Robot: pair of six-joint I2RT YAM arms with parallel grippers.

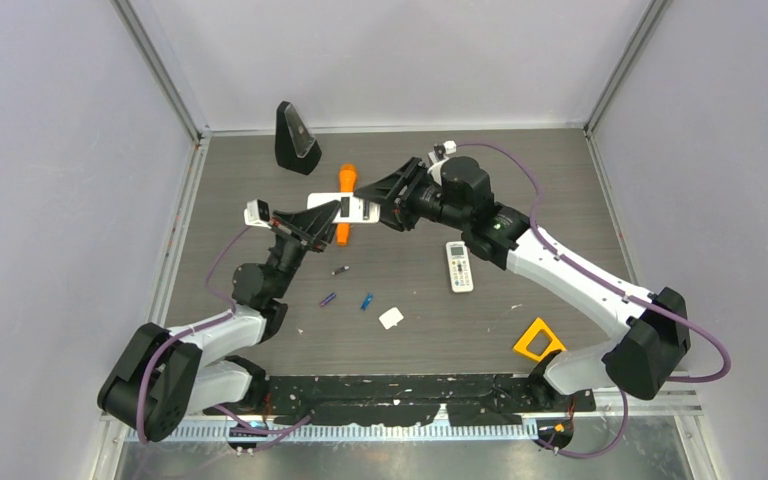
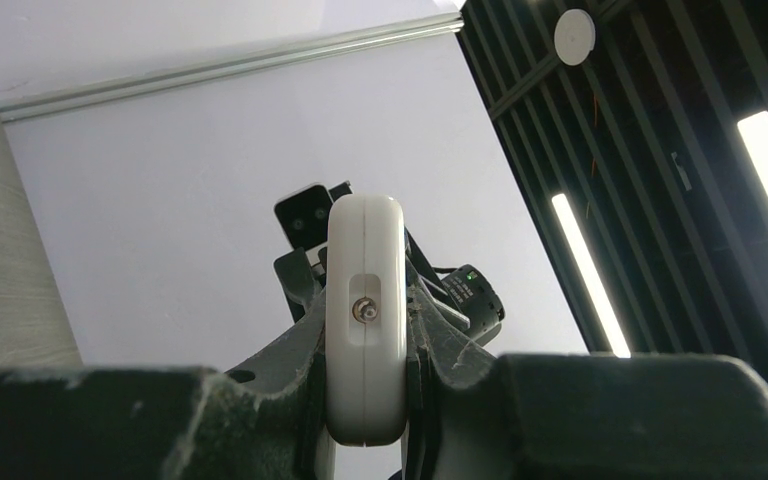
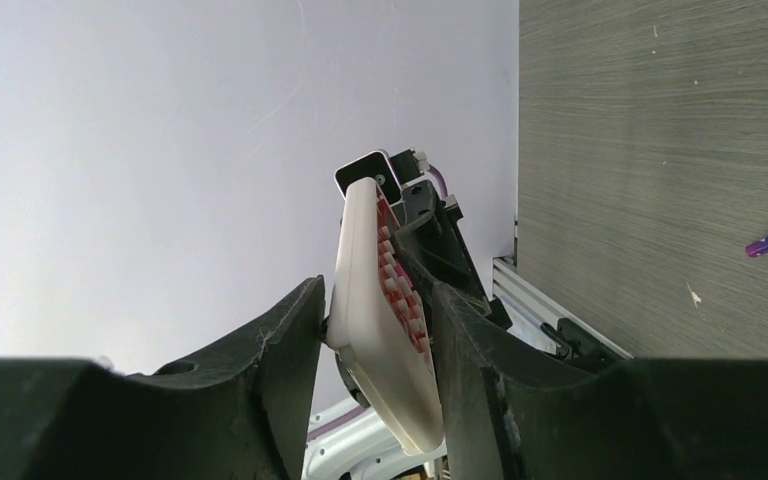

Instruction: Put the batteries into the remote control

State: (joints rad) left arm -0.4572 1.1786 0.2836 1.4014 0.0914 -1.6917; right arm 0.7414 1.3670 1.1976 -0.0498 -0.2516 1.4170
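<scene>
Remote [image 1: 358, 209] was pinched at both ends.
Left gripper [image 1: 326, 218] and right gripper [image 1: 372, 203] clamped it; only the right wrist view showed its pink keys [image 3: 397, 280].

L fingers [image 2: 285, 365] & R fingers [image 3: 285, 350] clamp remote [image 1: 360, 208] midair.

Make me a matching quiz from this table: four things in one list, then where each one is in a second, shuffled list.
Things:
1. red-buttoned remote
2. other remote
3. yellow triangular piece
4. blue battery

Places:
A. flat on the table beside the right forearm
B. on the table next to the purple battery
C. clamped between the left hand and the right hand
D. near the right arm's base

Pairs: 1-C, 2-A, 3-D, 4-B.
</scene>
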